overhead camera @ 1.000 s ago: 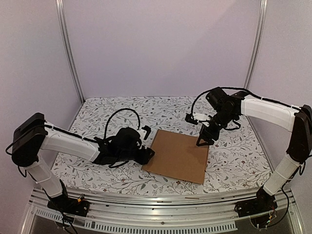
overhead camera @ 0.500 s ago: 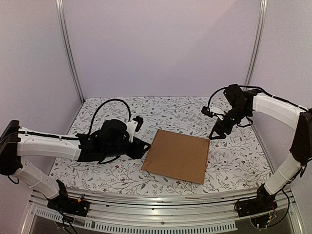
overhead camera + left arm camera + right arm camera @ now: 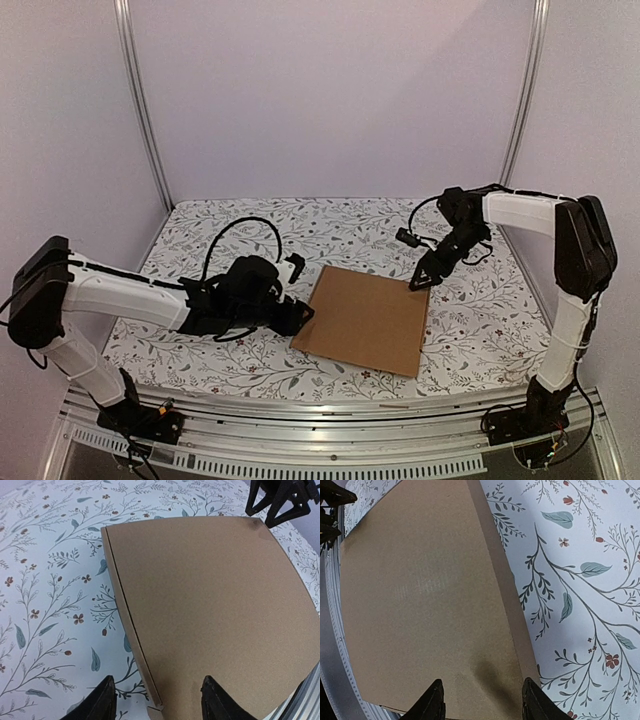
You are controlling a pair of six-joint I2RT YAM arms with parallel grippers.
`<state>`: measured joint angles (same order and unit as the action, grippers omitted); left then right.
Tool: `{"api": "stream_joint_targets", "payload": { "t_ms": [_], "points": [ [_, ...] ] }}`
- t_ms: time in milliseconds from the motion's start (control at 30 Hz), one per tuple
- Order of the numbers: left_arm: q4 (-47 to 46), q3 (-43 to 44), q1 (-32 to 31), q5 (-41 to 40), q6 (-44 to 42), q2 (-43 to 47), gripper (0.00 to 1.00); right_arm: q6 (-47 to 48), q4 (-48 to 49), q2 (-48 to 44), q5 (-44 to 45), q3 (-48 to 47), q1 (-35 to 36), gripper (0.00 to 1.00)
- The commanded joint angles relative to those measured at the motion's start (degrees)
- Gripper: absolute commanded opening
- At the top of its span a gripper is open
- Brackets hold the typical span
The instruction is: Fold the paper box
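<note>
A: Where's the paper box?

B: Mid-table, lying flat, lid down. Looks like a shut mailer, no loose flaps showing.

A: Near side first, L arm?

B: Left gripper sits low at the box's near-left corner. Wrist cam: fingers spread, the corner betw. them, nothing pinched.

A: Which way does the box point?

B: Skewed to the table edge, right end swung toward the arm bases. Approx. square from above, so I can't call the long axis for sure; prob. left-right. A seam line runs just inside the left edge.

A: Far side?

B: Right gripper at the far-right corner, tips down, jaws parted over the corner, holding nothing.

A: Step?

B: I'd say the tail end, seating or squaring the closed lid. Next move needs both claws bearing on opposite corners w/o sliding the box; light card, shifts easily.
</note>
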<state>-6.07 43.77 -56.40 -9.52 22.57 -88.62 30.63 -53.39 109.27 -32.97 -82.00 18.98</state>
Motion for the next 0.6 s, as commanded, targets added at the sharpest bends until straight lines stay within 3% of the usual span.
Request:
{"api": "stream_joint_targets", "payload": {
  "t_ms": [0, 233, 567],
  "points": [
    [0.7, 1.8, -0.3, 0.2, -0.1, -1.1, 0.58, -0.7, -1.0, 0.5, -2.8, -0.3, 0.0, 0.49],
    [1.8, 3.7, -0.2, 1.1, -1.6, -3.3, 0.58, -1.2, -3.9, 2.0, -6.2, 0.5, -0.1, 0.38],
    [1.8, 5.3, 0.3, 2.0, -1.2, -6.0, 0.58, -1.3, -6.4, 1.1, -6.6, 4.0, 0.0, 0.36]
  ]
}}
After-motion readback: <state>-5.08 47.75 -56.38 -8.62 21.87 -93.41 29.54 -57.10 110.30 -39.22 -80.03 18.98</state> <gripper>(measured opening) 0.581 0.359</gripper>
